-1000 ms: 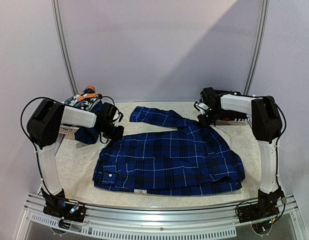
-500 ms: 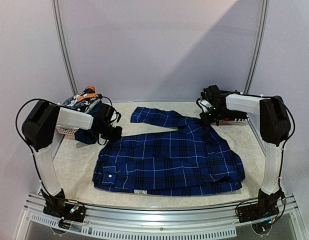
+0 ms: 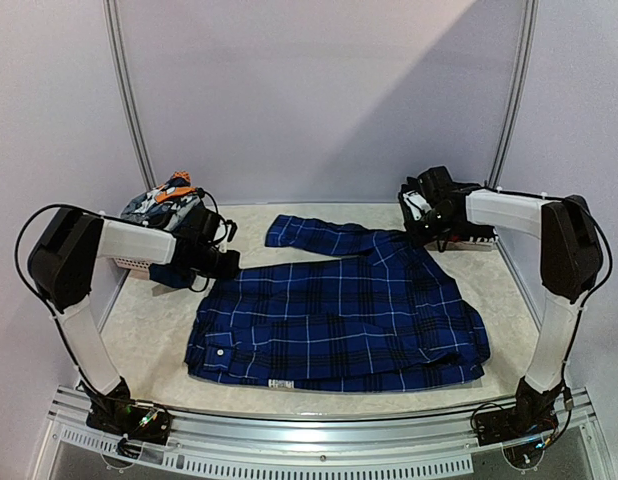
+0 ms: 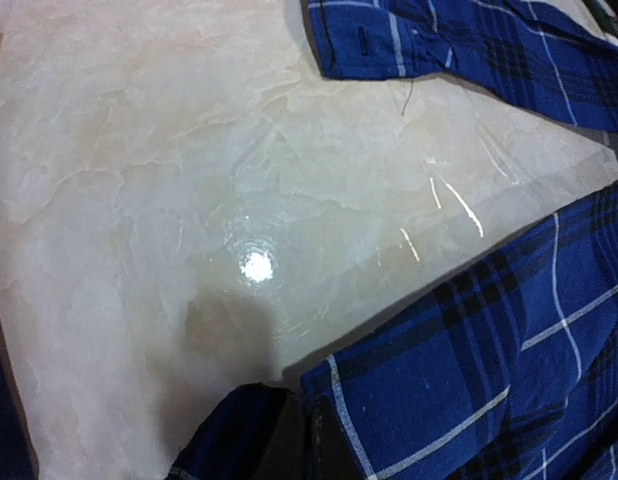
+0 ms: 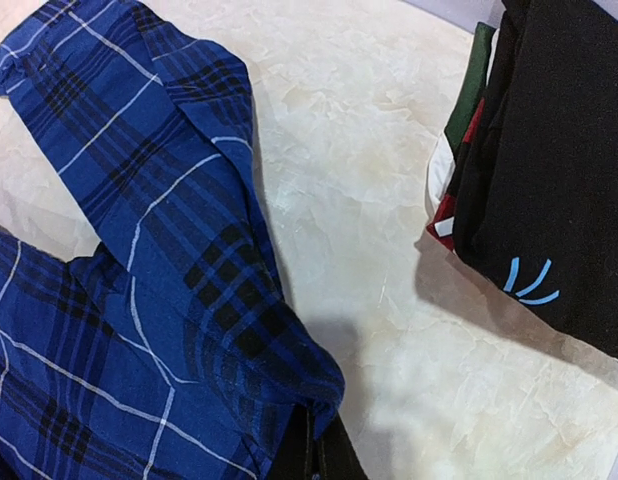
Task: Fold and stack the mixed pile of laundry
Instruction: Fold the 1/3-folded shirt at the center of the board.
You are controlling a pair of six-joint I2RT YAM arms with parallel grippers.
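Note:
A blue plaid shirt (image 3: 339, 320) lies spread flat across the middle of the table, one sleeve (image 3: 314, 233) reaching toward the back. My left gripper (image 3: 227, 263) is shut on the shirt's back left corner (image 4: 409, 400), its dark jaws (image 4: 314, 450) pinching the cloth at the frame's bottom. My right gripper (image 3: 426, 222) is shut on the back right corner, where the fabric (image 5: 189, 300) bunches into the jaws (image 5: 314, 450). The rest of the mixed laundry pile (image 3: 164, 198), grey, white and orange pieces, sits heaped at the back left behind the left arm.
A stack with a black garment (image 5: 559, 150) on top and red and green pieces under it lies at the back right (image 3: 474, 236), close to the right gripper. A dark blue garment (image 3: 174, 272) hangs beside the left arm. A metal rail (image 3: 319, 420) borders the near edge.
The right gripper has shut on the shirt's corner and drawn it slightly back and right. The left arm has shifted a little left, holding its corner.

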